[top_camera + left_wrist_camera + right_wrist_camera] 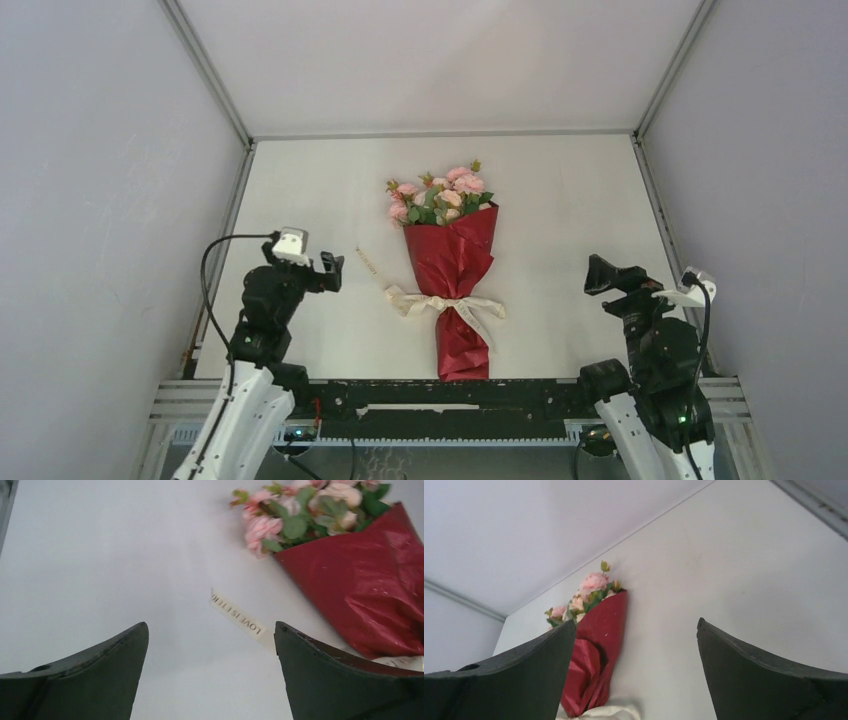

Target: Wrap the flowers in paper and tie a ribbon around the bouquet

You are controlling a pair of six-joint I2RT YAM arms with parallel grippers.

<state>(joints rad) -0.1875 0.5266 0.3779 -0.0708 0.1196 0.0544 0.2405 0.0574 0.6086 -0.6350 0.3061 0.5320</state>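
The bouquet (pixel 452 270) lies on the white table, its pink flowers (pixel 440 194) pointing to the back and the dark red paper (pixel 455 262) wrapped round them as a cone. A cream ribbon (pixel 445 305) is tied round the cone's narrow part, one printed tail (pixel 237 615) trailing to the left. My left gripper (pixel 332 271) hovers open to the left of the bouquet, holding nothing. On the other side my right gripper (pixel 603 273) also stands open and empty. The right wrist view shows the paper cone (pixel 596 650) and blooms (pixel 591 582) beyond its left finger.
White walls enclose the table on the left, right and back, with metal frame rails (pixel 210 75) along the corners. A black rail (pixel 440 395) runs along the near edge between the two arm bases.
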